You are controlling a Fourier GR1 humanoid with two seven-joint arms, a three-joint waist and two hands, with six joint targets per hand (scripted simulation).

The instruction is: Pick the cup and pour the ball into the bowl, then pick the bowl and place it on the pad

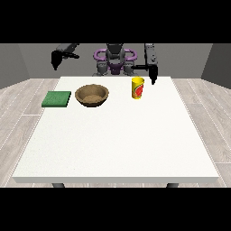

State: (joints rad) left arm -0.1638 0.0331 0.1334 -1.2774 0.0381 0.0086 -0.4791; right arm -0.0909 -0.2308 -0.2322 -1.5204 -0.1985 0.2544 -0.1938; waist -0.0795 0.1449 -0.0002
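The hand at the view's right (153, 77) hangs just beside the yellow cup (137, 88), apart from it and holding nothing; how its fingers lie cannot be told. The hand at the view's left (55, 61) is raised off the table (117, 144), its fingers unclear too. The brown bowl (92, 95) sits between the cup and the green pad (57, 99).

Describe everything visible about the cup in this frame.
The cup is yellow with a red patch on its side. It stands upright on the white table, right of the brown bowl and apart from it. The hand at the view's right hangs just beside it, not holding it. Its contents cannot be seen.
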